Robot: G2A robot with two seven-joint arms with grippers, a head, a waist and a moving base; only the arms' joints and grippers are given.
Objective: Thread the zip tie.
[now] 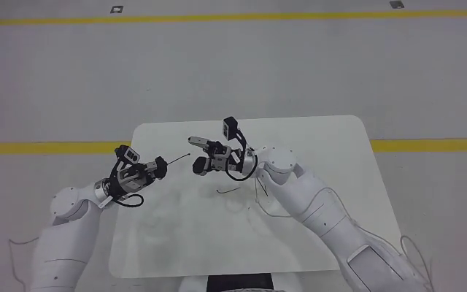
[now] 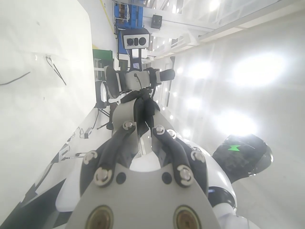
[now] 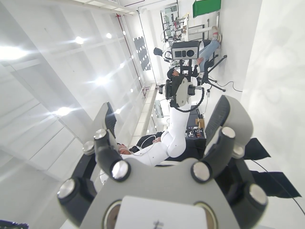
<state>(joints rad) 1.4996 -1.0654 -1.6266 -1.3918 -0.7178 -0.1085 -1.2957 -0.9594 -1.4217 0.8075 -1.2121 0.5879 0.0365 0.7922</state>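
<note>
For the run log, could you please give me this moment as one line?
left gripper: shut on zip tie, aimed at right gripper | right gripper: open, empty | spare ties: on table

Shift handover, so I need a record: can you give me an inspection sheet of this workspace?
Surface: white table, rounded corners.
Job's things: black zip tie held above the table, free end pointing towards the right gripper.
Clutter: loose zip ties lying on the table by the right arm.
Grippers: left gripper shut on the zip tie; right gripper open, holding nothing.
Cables: black cable loop at the right wrist.
Surroundings: yellow floor lines; green bin.
</note>
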